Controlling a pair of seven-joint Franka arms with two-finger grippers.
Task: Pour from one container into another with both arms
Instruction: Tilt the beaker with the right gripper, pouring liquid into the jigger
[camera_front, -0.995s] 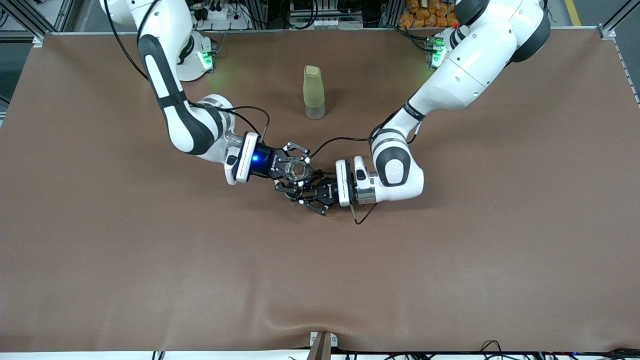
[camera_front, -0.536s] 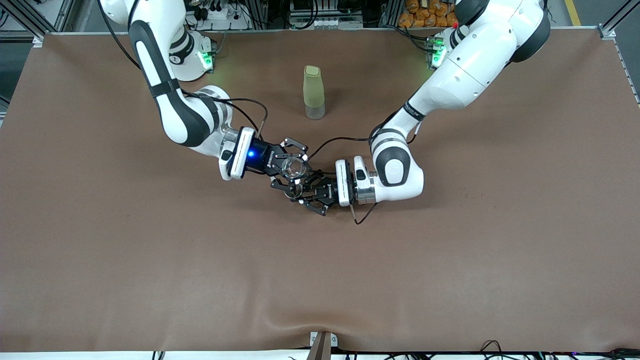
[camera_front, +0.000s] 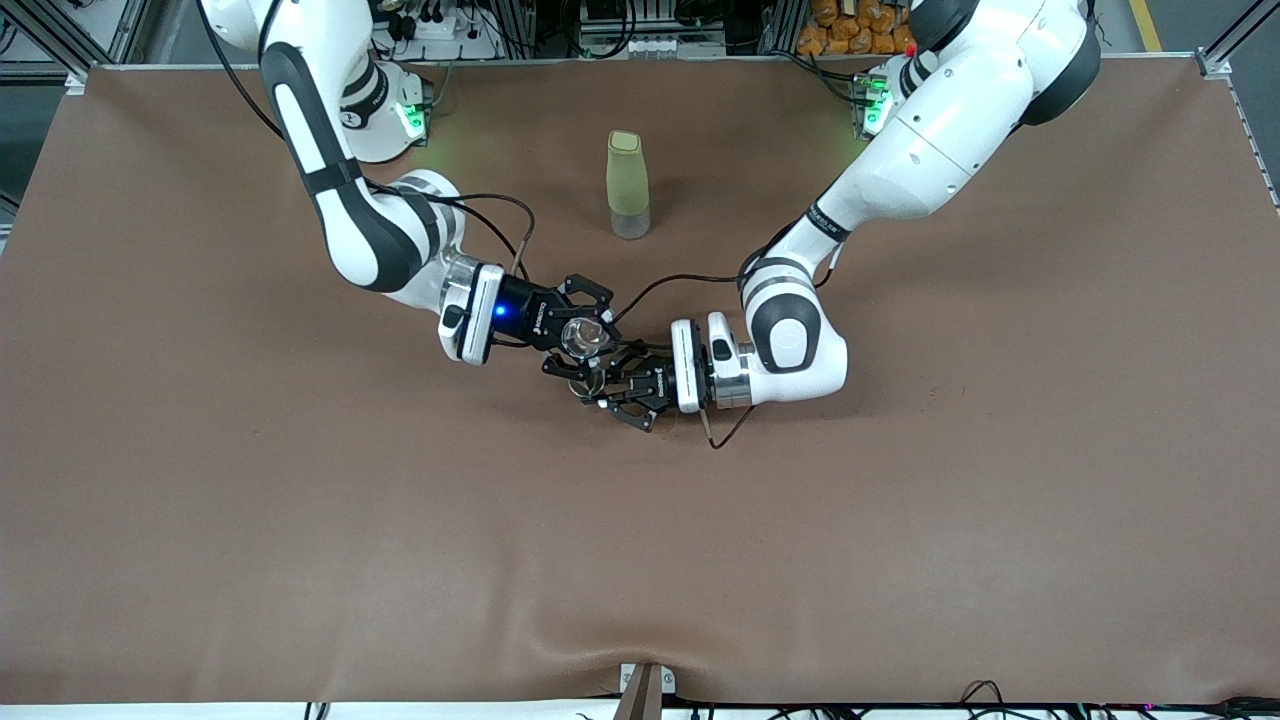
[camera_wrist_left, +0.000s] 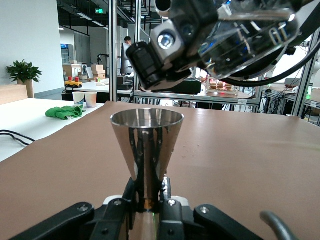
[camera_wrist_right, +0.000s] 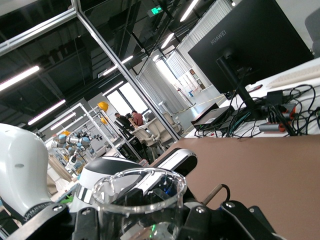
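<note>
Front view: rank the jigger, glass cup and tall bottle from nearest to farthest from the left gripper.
1. Jigger: held upright in the shut left gripper.
2. Glass cup: just above the jigger, tilted, held in the shut right gripper.
3. Bottle: standing alone on the table, toward the robots' bases.

white jointed arms w/ black bands, black cables, blue led by right claw (camera_front: 585, 335)

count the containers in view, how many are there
3: a glass cup in the right gripper, tipped above a metal jigger held upright by the left gripper, and a tall bottle standing on the table, farther from the camera.
</note>
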